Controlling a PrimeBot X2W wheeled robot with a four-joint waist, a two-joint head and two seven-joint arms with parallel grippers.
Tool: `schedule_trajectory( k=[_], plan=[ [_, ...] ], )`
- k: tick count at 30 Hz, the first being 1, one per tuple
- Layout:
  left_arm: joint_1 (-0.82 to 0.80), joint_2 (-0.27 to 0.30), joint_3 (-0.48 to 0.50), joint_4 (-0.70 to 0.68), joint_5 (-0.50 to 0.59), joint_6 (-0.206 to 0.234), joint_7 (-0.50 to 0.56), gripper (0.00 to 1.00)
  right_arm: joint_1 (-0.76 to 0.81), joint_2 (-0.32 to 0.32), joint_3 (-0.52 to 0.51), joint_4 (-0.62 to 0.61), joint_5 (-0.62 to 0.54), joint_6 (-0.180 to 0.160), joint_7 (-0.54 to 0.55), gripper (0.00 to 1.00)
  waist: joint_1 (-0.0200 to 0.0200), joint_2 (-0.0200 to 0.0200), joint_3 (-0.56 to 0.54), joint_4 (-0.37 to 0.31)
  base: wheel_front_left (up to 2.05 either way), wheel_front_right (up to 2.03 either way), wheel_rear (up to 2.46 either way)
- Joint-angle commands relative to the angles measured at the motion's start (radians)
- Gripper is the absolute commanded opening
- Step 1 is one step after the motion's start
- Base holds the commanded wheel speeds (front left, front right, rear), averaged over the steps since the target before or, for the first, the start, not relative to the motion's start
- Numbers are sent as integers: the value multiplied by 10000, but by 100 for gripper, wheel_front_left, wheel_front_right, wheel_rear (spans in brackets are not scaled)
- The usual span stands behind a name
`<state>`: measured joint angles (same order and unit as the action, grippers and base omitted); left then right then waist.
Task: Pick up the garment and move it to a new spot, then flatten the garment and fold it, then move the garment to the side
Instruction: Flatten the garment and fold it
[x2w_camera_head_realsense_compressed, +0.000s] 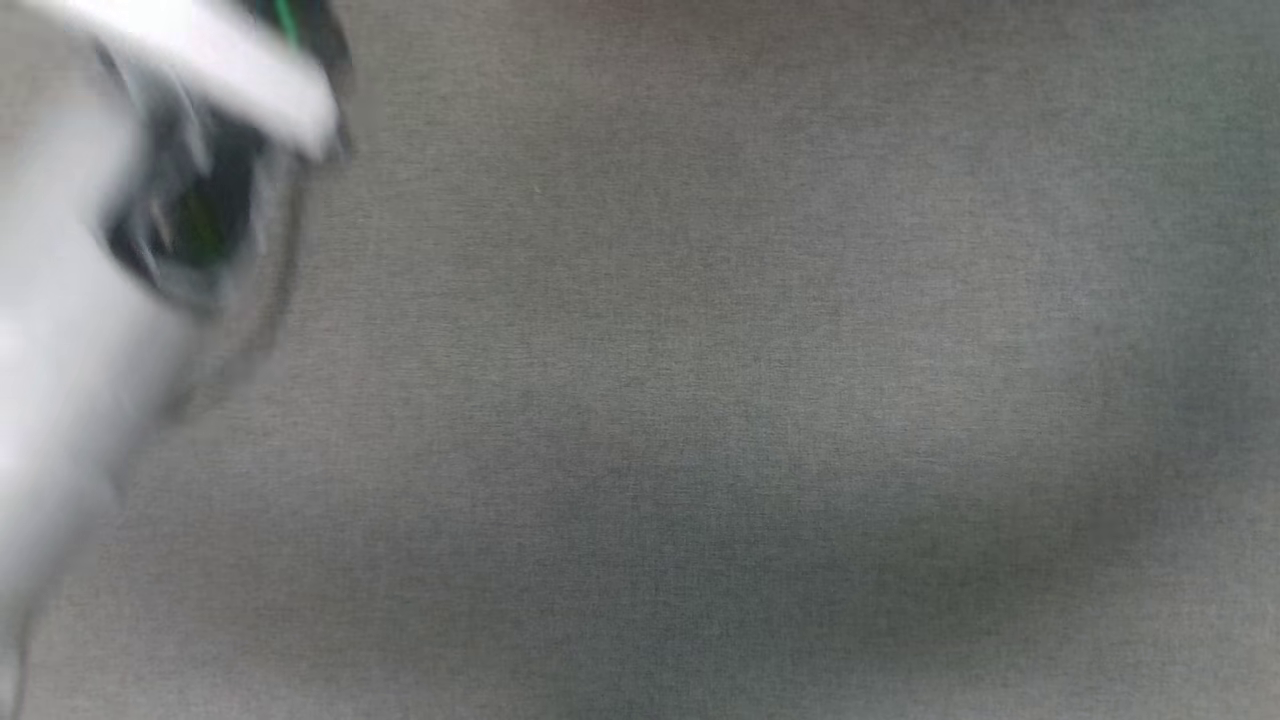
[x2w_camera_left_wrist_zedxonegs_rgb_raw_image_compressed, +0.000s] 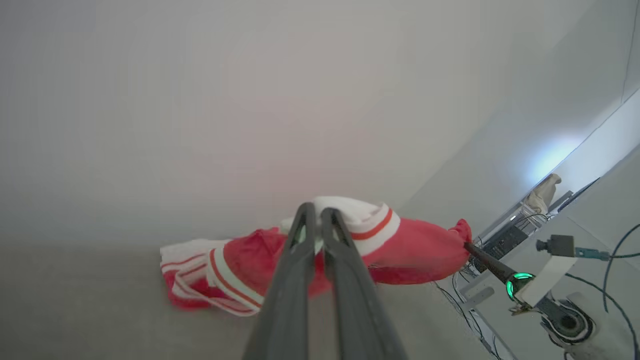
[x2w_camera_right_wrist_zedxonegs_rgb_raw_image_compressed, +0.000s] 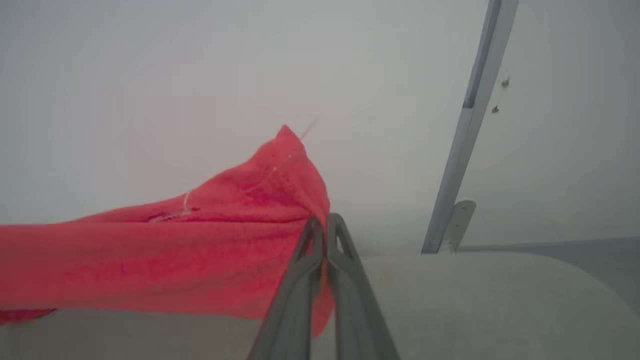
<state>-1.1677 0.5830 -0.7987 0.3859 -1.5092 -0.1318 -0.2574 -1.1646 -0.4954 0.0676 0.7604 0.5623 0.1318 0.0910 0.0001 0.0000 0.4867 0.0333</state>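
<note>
Left wrist view: left gripper (x2w_camera_left_wrist_zedxonegs_rgb_raw_image_compressed: 316, 212) pinched shut on the garment (x2w_camera_left_wrist_zedxonegs_rgb_raw_image_compressed: 415, 250) at its white-and-red striped trim — cloth raised, stretched across to the right gripper (x2w_camera_left_wrist_zedxonegs_rgb_raw_image_compressed: 467, 245), one end loose above the grey worktop (x2w_camera_left_wrist_zedxonegs_rgb_raw_image_compressed: 100, 310). Right wrist view: right gripper's fingers together, clamped on a red corner.

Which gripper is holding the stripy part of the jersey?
The left gripper: it pinches the jersey at its white-and-red striped trim, while the right gripper pinches a plain red corner.
</note>
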Motion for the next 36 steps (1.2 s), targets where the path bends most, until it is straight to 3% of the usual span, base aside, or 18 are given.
schedule_trajectory(
  k=[1,7,15,23,29,32,36],
  plan=[
    [478,116,54,-287,-108,36,-79,0,517,-147,118,-189,166,-21,-74,0,-1,0,-62,21,0,0,0],
    [3493,314,92,-2006,277,27,-102,0,3640,-875,435,-1752,1342,-19,-90,0,-1,0,-340,145,0,0,0],
    [6785,832,481,-3863,819,27,-88,0,7548,-1195,-394,-4437,2271,-19,470,0,-1,0,-982,123,0,0,0],
    [9137,1486,1082,-5359,1307,27,-88,0,10511,-543,-1833,-6920,2185,-18,1420,0,-1,0,-1295,-54,0,0,0],
    [10797,1841,1857,-6474,1655,27,-88,0,12374,445,-3029,-8868,1749,-15,2228,0,-1,0,-1323,-124,0,0,0],
    [11003,1953,2000,-6804,1915,27,-88,0,12620,863,-3460,-9536,1608,-15,2544,0,-1,0,-1314,-142,0,0,0],
    [9766,2039,1730,-6771,1903,27,32,0,11703,1087,-3653,-9829,1503,-11,2879,0,-1,0,-1274,-117,0,0,0]
  ],
)
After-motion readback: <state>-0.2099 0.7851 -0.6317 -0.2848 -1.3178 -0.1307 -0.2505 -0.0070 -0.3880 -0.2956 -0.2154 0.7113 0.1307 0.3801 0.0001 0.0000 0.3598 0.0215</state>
